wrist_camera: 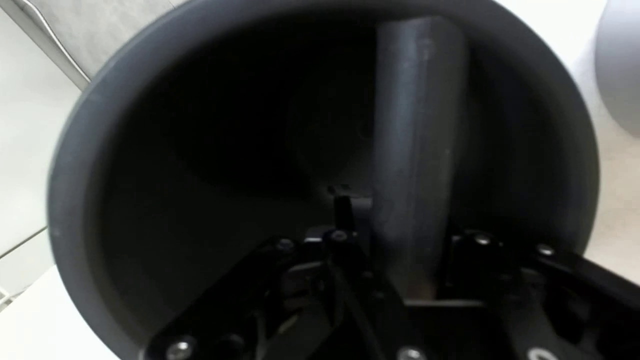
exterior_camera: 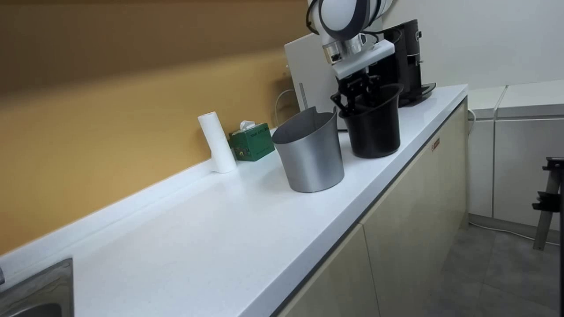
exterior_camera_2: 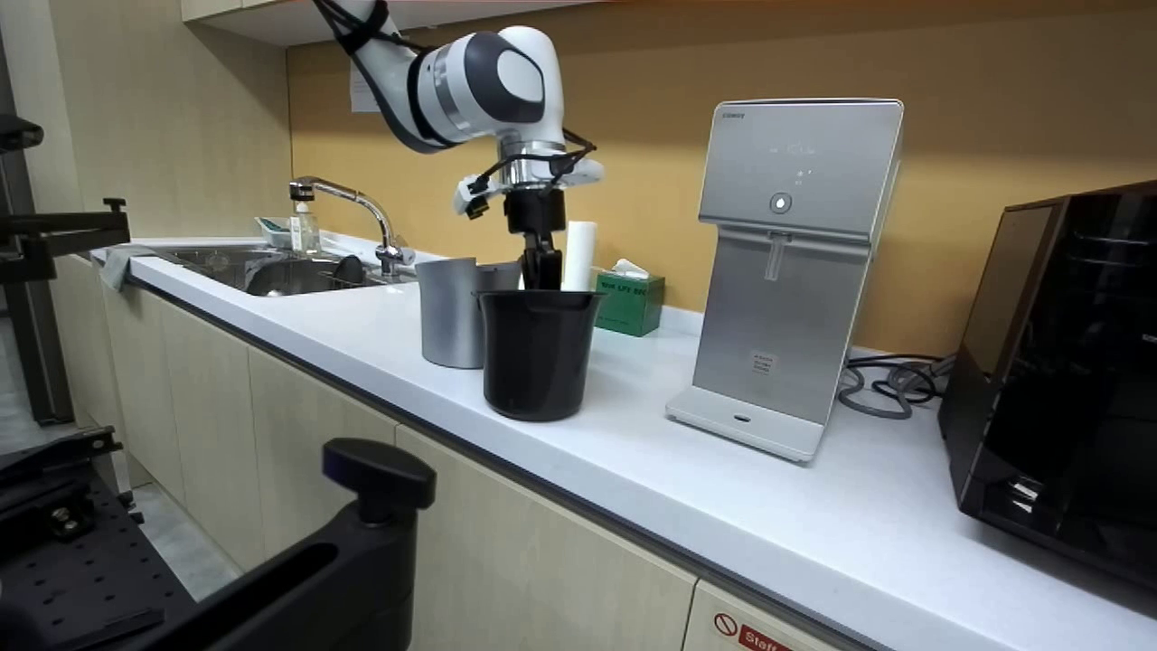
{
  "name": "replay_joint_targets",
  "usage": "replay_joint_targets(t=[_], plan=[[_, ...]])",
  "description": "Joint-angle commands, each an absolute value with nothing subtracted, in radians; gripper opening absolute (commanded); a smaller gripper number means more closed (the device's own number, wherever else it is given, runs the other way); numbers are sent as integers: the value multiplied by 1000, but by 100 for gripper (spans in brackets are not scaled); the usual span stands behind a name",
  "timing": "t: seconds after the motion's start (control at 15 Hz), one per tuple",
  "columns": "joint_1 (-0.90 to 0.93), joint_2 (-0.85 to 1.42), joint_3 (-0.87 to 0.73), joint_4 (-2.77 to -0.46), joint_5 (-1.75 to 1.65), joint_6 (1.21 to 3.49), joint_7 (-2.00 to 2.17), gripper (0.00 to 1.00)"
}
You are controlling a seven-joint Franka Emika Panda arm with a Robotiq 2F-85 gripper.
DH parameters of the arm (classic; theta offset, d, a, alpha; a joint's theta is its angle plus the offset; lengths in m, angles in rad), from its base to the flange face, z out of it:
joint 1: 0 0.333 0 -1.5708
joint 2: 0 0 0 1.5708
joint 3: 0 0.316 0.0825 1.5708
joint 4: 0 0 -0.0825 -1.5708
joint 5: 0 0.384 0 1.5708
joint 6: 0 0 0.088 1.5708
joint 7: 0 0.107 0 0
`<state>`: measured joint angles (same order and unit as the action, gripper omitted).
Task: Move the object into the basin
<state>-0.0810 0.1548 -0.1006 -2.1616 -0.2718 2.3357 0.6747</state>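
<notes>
The matte black tapered pot (exterior_camera: 374, 134) stands upright on the white counter and also shows in an exterior view (exterior_camera_2: 538, 357). In the wrist view its wide rim (wrist_camera: 75, 200) surrounds the gripper, and its inside is very dark. A dark bar (wrist_camera: 417, 125) runs across inside it. My gripper (wrist_camera: 407, 235) reaches down into the pot, one finger close against each side of this bar, and is still closing on it. The fingertips are hidden inside the pot in both exterior views. The basin, a steel sink (exterior_camera_2: 294, 276), lies at the counter's far end; its edge shows in an exterior view (exterior_camera: 57, 281).
The grey metal pot (exterior_camera: 313, 158) stands close beside the black pot, on the sink side. A paper roll (exterior_camera: 218, 143) and a green tissue box (exterior_camera: 252, 143) stand near the wall. A tall water dispenser (exterior_camera_2: 786, 298), a black coffee machine (exterior_camera: 403, 61) and a faucet (exterior_camera_2: 357, 201) also stand there.
</notes>
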Motion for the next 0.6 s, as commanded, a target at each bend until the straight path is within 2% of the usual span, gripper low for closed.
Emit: replay_joint_targets(t=[0.0, 0.07, 0.2, 0.4, 0.53], plan=[[-63, 148, -113, -2152, -258, 2327, 669, 11], [-60, 142, -113, -2154, -264, 2321, 668, 5], [-55, 124, -114, -2156, -278, 2308, 666, 6], [-46, 86, -114, -2154, -313, 2268, 668, 0], [-40, 48, -107, -2145, -351, 2218, 670, 0]])
